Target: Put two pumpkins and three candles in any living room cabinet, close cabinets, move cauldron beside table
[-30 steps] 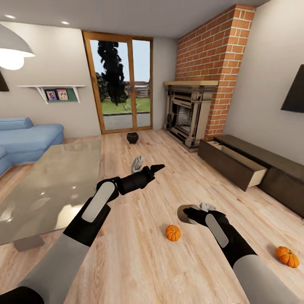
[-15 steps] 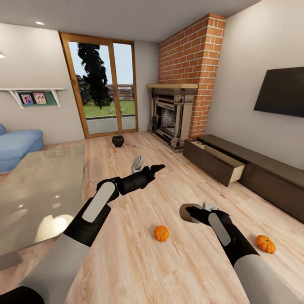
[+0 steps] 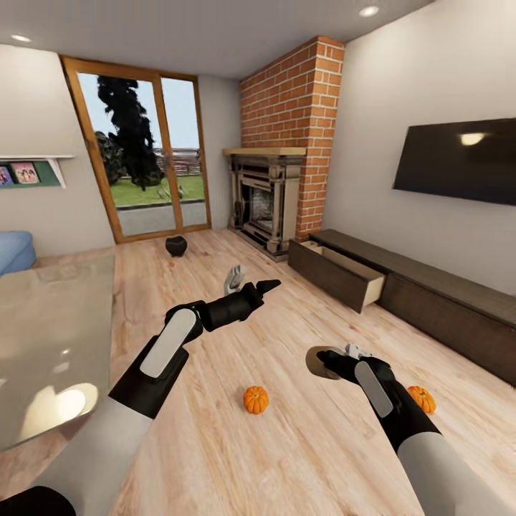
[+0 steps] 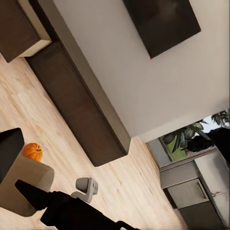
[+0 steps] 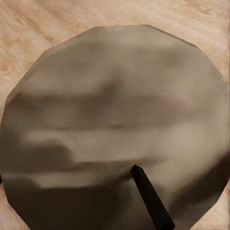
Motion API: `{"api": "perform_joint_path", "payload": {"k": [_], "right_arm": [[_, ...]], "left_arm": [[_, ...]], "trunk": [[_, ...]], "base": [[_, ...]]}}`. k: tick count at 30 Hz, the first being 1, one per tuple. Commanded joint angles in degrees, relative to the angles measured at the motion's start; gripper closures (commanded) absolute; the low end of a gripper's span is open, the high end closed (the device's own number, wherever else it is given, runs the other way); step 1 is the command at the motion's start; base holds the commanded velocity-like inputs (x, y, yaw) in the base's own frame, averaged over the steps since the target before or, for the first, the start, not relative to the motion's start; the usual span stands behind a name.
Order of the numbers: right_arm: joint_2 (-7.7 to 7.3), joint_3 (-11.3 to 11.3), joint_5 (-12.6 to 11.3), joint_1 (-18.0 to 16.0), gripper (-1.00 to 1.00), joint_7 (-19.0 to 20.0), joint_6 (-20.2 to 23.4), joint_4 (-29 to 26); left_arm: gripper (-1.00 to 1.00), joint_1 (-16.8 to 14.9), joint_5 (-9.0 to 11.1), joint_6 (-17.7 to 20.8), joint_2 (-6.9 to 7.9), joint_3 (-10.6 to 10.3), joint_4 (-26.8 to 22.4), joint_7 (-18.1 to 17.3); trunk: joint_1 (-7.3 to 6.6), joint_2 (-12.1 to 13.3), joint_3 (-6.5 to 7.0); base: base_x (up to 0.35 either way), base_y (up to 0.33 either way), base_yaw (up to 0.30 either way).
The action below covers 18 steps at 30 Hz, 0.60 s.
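Observation:
My right gripper (image 3: 328, 358) is shut on a beige candle (image 3: 314, 364), held low over the wood floor; the right wrist view looks onto the candle's round top (image 5: 115, 120) and black wick. My left gripper (image 3: 252, 281) hangs open and empty ahead of me. One orange pumpkin (image 3: 255, 399) lies on the floor between my arms, another pumpkin (image 3: 423, 398) just right of my right forearm. The black cauldron (image 3: 175, 246) sits on the floor by the glass door. The long dark cabinet (image 3: 430, 290) lines the right wall with one drawer (image 3: 345, 272) pulled open, pale inside.
A glass-topped table (image 3: 50, 337) stands at my left, with a blue sofa (image 3: 14, 251) behind it. A brick fireplace (image 3: 266, 204) fills the far corner and a television (image 3: 459, 161) hangs above the cabinet. Open wood floor lies between me and the cabinet.
The whole view has swung right: table, door and fireplace slid left and more of the cabinet wall and television came in. Both arms keep the same pose, candle still held.

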Motion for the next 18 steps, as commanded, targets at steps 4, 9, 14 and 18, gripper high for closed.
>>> {"api": "perform_joint_path", "payload": {"k": [4, 9, 14, 18], "right_arm": [[-0.02, -0.64, -0.5, 0.0, 1.0, -0.04, -0.13, 0.12], [-0.01, -1.44, -0.52, -0.02, 1.0, -0.04, -0.13, 0.18], [0.07, -1.68, -0.52, 0.0, 1.0, -0.33, 0.03, 0.25], [0.08, -1.75, -0.52, -0.01, 1.0, -0.45, 0.04, 0.33]], "left_arm": [[-1.0, 0.0, 0.0, -0.04, -0.01, 0.0, -0.07, 0.0], [-1.0, 0.0, 0.0, -0.08, 0.06, 0.0, -0.28, 0.0], [-1.0, 0.0, -0.07, -0.09, 0.15, -0.13, -0.43, 0.0], [-1.0, 0.0, -0.09, -0.09, 0.24, -0.17, -0.43, 0.0]], "trunk": [[0.0, 0.0, 0.28], [0.0, 0.0, 0.57], [0.0, 0.0, 0.39], [0.0, 0.0, 0.05]], "base": [[0.0, 0.0, -0.23], [0.0, 0.0, -0.226], [0.0, 0.0, -0.167], [0.0, 0.0, -0.116]]}}
